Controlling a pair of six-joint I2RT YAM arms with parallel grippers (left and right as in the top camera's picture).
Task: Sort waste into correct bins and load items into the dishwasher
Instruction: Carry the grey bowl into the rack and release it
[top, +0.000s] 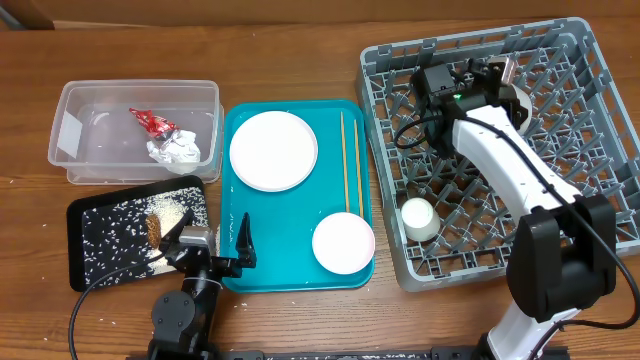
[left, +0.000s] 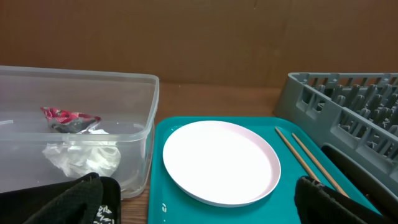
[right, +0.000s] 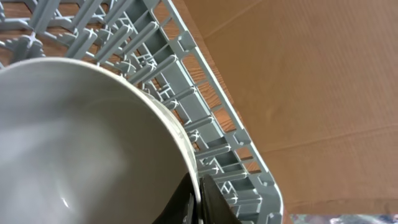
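My right gripper (top: 506, 78) is over the back of the grey dish rack (top: 590, 150), shut on the rim of a white bowl (right: 81, 137); its fingers (right: 198, 198) pinch the rim. A small white cup (top: 418, 218) stands in the rack's front left. My left gripper (top: 210, 240) is open and empty, low at the teal tray's front left corner. In the left wrist view its fingers (left: 202, 208) frame the flat white plate (left: 221, 160). The chopsticks (top: 348, 160) and a second white bowl (top: 343, 243) lie on the teal tray. The red wrapper (top: 150, 121) and white napkin (top: 176, 149) sit in the clear tub (top: 75, 160). Brown and rice scraps (top: 165, 217) lie on the black tray (top: 85, 255).
The teal tray (top: 235, 270) sits between the black tray and the rack, which is close on its right. The clear tub stands behind the black tray. Loose rice grains lie scattered on the black tray. A brown cardboard wall runs behind the table.
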